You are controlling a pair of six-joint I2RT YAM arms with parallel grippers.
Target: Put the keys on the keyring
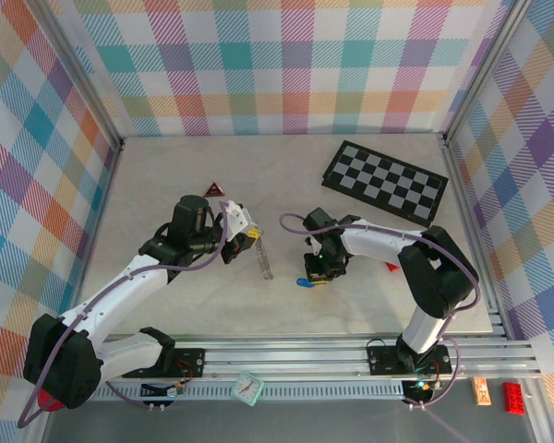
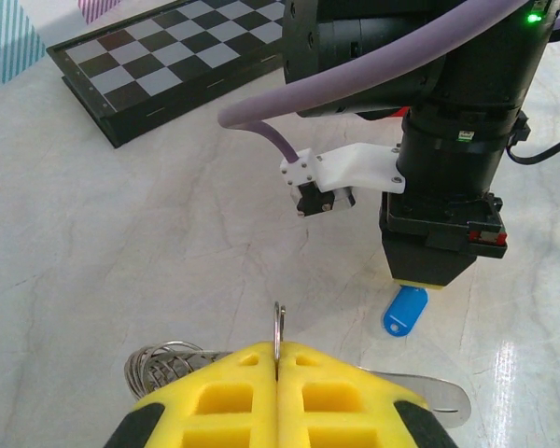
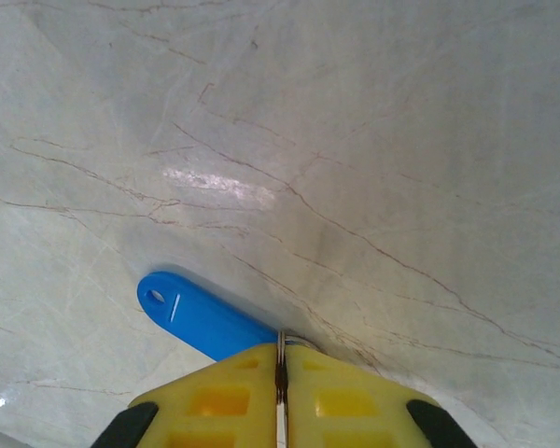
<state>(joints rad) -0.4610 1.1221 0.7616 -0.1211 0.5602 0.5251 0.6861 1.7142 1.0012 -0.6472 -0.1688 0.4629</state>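
The pinch on thin metal is slight at both claws, so a sideways tug while threading could twist the ring loose and drop it. The left claw (image 2: 278, 371) is closed on the keyring (image 2: 278, 322), which stands edge-on between its pads, with a metal utensil lying on the desk below it. Straight ahead, the right claw (image 2: 420, 280) is clamped on a blue tag (image 2: 406, 310) just above the desk (image 2: 121, 233).
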